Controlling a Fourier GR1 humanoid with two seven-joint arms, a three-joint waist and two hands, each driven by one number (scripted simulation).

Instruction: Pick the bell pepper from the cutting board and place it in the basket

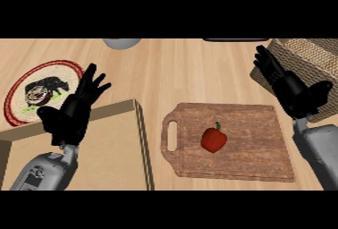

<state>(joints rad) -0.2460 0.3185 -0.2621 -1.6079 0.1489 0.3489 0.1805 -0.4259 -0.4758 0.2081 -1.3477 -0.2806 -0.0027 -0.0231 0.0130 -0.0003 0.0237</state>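
A red bell pepper (214, 138) with a green stem lies on the brown wooden cutting board (257, 152), a little left of the board's middle. The woven basket (310, 56) stands at the upper right, past the board's far right corner. My right hand (293, 91) is open, fingers straight and pointing away, held over the basket's near side and up and to the right of the pepper. My left hand (71, 112) is open too, fingers spread, well to the left of the board over a cardboard box.
A tan cardboard box (112, 147) fills the lower left, next to the board's handle end. A round plate (33, 89) with a bear picture lies at the far left. A grey bowl (121, 43) shows at the top edge.
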